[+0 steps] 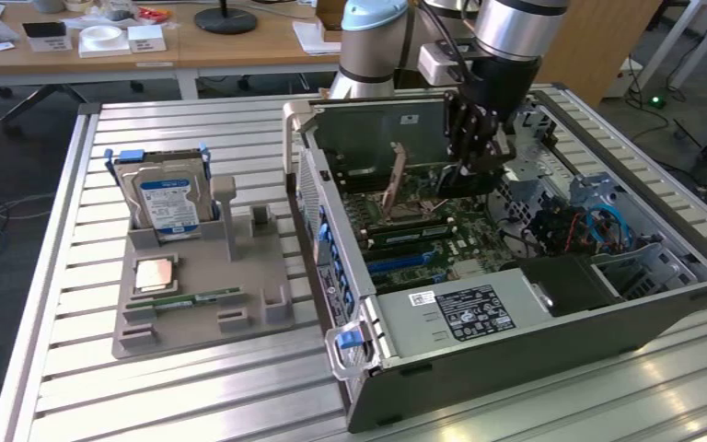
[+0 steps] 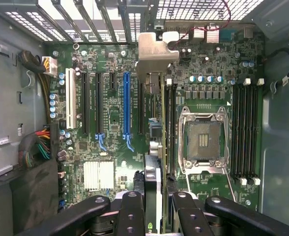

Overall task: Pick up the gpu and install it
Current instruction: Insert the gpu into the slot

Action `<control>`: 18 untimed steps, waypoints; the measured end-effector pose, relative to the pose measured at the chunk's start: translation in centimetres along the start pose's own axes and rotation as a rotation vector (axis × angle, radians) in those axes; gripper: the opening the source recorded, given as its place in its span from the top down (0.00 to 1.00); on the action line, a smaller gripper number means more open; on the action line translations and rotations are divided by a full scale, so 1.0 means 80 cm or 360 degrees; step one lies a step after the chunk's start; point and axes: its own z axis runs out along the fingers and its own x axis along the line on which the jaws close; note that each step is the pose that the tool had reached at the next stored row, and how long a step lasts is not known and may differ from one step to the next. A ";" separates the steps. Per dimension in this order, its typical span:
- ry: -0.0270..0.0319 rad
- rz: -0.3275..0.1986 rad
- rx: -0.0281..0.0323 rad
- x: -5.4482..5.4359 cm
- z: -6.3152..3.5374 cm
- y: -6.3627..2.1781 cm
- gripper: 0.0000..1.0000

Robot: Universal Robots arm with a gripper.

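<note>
We see the end effector (image 1: 474, 152) clamped on the gpu (image 2: 154, 169), which stands edge-on between its fingers inside the open computer case (image 1: 538, 318), by the desk's (image 1: 144, 396) edge on the exterior view's right. Case walls hem it closely. The card hangs over the motherboard (image 2: 110, 162), beside the blue slot (image 2: 126, 105).

gpu (image 2: 157, 51) near end hidden within end effector (image 2: 157, 216), itself cut off at edge.

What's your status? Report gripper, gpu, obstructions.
Status: gripper shut on gpu. Card edge-on above motherboard, beside blue slot. No obstruction seen beneath.
</note>
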 end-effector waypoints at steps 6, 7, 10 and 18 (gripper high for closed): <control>0.00000 0.0000 0.00000 0.000 0.000 0.000 0.74; 0.00000 0.0000 0.00001 0.000 0.000 0.000 0.74; 0.00001 0.0000 0.00001 0.000 0.000 0.003 0.74; 0.00000 0.0000 0.00001 0.000 0.000 0.007 0.74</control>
